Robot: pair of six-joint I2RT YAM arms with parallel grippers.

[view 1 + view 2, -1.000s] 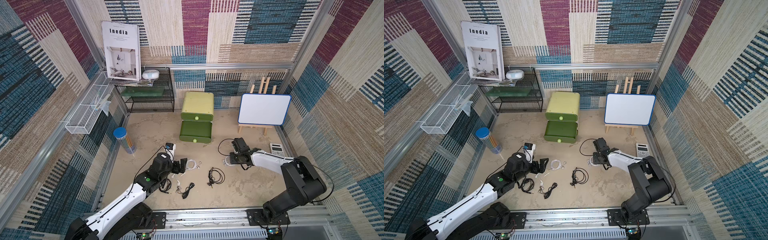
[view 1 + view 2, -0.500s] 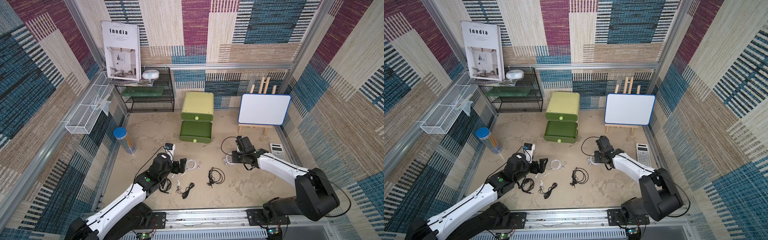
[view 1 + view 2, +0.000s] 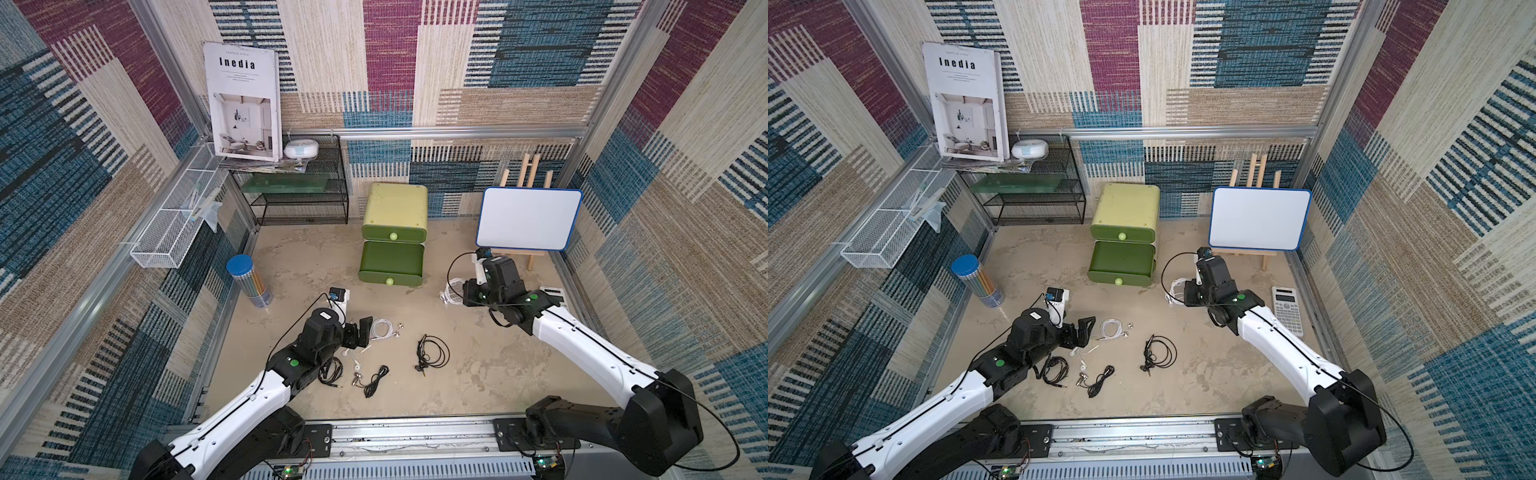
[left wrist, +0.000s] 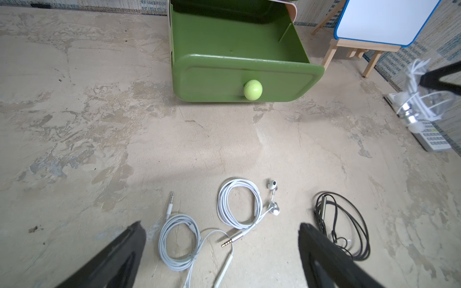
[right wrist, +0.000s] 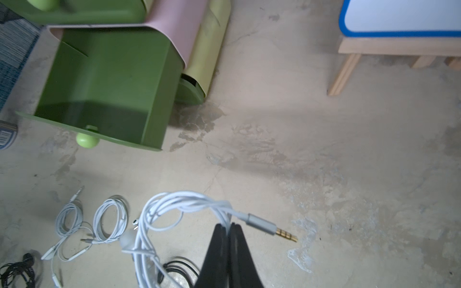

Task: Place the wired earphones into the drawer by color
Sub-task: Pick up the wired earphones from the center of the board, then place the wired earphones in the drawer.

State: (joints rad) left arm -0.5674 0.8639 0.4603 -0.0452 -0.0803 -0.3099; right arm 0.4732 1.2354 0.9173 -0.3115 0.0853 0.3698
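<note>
Right claw is clamping shut on a white earphone bundle. The fingers are pinching the cable just behind the jack plug, which is sticking out to one side. The bundle is hanging clear of the bench, with its loops drooping below the fingertips.

In both top views this claw is sitting just beside the pulled-out lower drawer, on the side toward the whiteboard. The bundle is hanging between claw and drawer, not over the drawer. The upper drawer is sitting closed. A calculator is lying on the bench near the right arm.

Left claw is standing released, jaws spread wide and gripping nothing.

- A white coil is lying on the bench just ahead of the jaws, both earbuds showing.
- A second white coil is lying between the jaws, touching neither.
- A black coil is lying just outside one finger.
- In a top view, two more black bundles are lying closer to the arm bases, one partly under the left arm.
</note>
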